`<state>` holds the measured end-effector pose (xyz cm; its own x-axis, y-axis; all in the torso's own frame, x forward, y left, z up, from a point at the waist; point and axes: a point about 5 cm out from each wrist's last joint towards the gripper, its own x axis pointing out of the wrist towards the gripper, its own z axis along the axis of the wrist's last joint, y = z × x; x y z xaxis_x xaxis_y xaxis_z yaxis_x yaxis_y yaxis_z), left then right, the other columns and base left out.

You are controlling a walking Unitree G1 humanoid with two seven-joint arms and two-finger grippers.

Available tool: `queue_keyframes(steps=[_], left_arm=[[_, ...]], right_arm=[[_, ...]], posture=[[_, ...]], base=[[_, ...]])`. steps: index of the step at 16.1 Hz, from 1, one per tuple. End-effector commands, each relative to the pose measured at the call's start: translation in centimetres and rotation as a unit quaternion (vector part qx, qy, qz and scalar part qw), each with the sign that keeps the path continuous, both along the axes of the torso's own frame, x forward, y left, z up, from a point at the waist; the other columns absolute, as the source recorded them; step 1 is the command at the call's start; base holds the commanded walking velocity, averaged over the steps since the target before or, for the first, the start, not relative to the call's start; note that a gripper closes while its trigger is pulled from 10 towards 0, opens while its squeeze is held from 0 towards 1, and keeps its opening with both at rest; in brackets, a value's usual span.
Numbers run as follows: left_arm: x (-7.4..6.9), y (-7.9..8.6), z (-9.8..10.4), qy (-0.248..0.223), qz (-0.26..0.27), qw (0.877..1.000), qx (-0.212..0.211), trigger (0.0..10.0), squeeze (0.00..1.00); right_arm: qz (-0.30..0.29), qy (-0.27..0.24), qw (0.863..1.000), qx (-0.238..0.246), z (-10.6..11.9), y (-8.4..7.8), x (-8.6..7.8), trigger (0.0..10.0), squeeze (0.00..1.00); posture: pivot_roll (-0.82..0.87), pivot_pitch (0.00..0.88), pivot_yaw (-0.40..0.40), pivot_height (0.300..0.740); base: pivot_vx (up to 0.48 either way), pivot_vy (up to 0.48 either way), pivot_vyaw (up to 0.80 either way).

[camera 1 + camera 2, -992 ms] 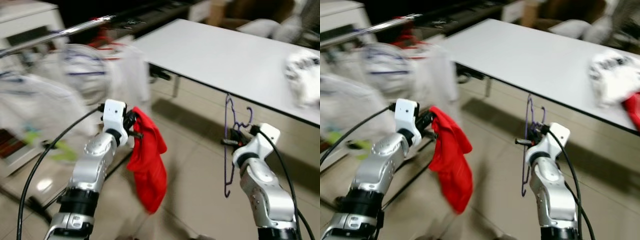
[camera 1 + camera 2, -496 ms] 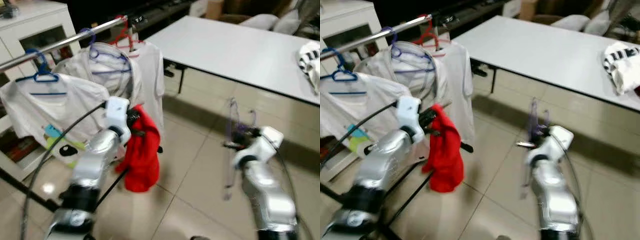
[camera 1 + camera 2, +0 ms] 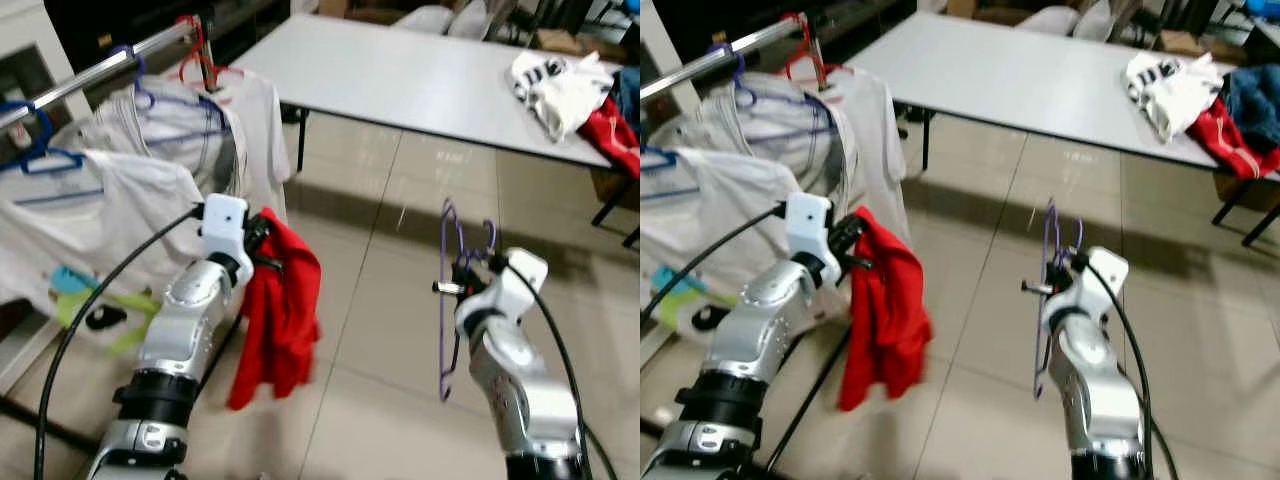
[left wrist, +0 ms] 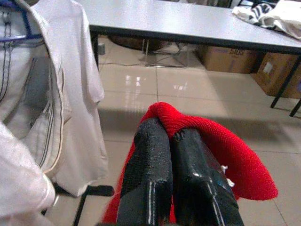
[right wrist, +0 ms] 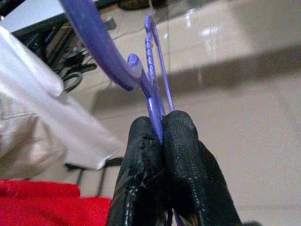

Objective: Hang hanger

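Note:
My left gripper (image 3: 266, 248) is shut on a red garment (image 3: 280, 310) that hangs down from its fingers (image 4: 155, 155) above the tiled floor. A thin purple hanger (image 3: 450, 290) hangs upright on the right, and my right gripper (image 3: 462, 283) is shut on it near its hook (image 5: 101, 52). The clothes rail (image 3: 95, 75) runs along the left, carrying white shirts (image 3: 185, 125) on blue, purple and red hangers. The red garment hangs just right of those shirts.
A long white table (image 3: 400, 75) stands ahead with a heap of white and red clothes (image 3: 570, 90) at its right end. Cardboard boxes (image 4: 235, 59) sit under it. Open tiled floor (image 3: 380, 300) lies between the rail and the table.
The whole view has shifted and sharpened, so the camera has moved; more of the table's right end shows. Both grippers still hold the red garment and the purple hanger as before.

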<state>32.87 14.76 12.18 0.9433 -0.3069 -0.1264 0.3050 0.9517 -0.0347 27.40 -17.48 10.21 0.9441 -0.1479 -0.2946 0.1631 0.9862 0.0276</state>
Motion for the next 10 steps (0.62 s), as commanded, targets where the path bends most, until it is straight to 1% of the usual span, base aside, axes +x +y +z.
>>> queue_keyframes(steps=[1, 2, 3, 6, 7, 8, 9, 10], left_arm=[[0.2, -0.5, 1.3, -0.029, -0.009, 0.999, -0.011, 10.0, 0.00], [0.2, -0.5, 1.3, -0.030, -0.007, 0.999, -0.014, 10.0, 0.00], [0.4, -0.4, 1.7, -0.048, 0.000, 0.999, -0.014, 10.0, 0.00], [0.6, -0.2, 2.0, -0.054, 0.007, 0.998, -0.021, 10.0, 0.00], [0.7, -0.3, 2.0, -0.055, 0.008, 0.998, -0.022, 10.0, 0.00], [0.8, -0.4, 2.1, -0.057, 0.004, 0.998, -0.023, 10.0, 0.00], [0.9, -0.6, 2.1, -0.058, -0.003, 0.998, -0.021, 10.0, 0.00], [0.9, -0.7, 2.1, -0.059, -0.007, 0.998, -0.021, 10.0, 0.00]], right_arm=[[-0.021, 0.008, 0.999, -0.032, -0.2, -1.0, -0.1, 10.0, 0.00], [-0.027, 0.012, 0.999, -0.039, -0.3, -1.2, 0.0, 10.0, 0.00], [-0.014, -0.022, 1.000, -0.013, 0.6, -1.1, 0.2, 10.0, 0.00], [0.050, -0.039, 0.997, 0.034, 1.7, 0.0, 0.6, 10.0, 0.00], [0.066, -0.045, 0.996, 0.027, 2.1, 0.2, 0.8, 10.0, 0.00], [0.102, -0.055, 0.993, 0.029, 2.6, 0.8, 0.9, 10.0, 0.00], [0.129, -0.061, 0.990, 0.019, 2.9, 1.1, 1.0, 10.0, 0.00], [0.139, -0.064, 0.988, 0.015, 3.1, 1.2, 1.0, 10.0, 0.00]], posture=[[-0.10, 0.000, -0.002, 0.740], [-0.10, 0.000, -0.002, 0.740], [-0.11, 0.000, -0.002, 0.740], [-0.11, 0.000, -0.001, 0.740], [-0.12, 0.000, 0.000, 0.740], [-0.12, 0.000, 0.003, 0.740], [-0.12, 0.000, 0.003, 0.740], [-0.13, 0.000, 0.005, 0.740]], base=[[0.000, 0.000, 0.00], [0.000, 0.000, 0.00], [0.000, 0.000, 0.00], [0.295, 0.000, 0.00], [0.352, 0.000, 0.00], [0.371, 0.000, 0.00], [0.398, 0.000, 0.00], [0.401, 0.000, 0.00]])
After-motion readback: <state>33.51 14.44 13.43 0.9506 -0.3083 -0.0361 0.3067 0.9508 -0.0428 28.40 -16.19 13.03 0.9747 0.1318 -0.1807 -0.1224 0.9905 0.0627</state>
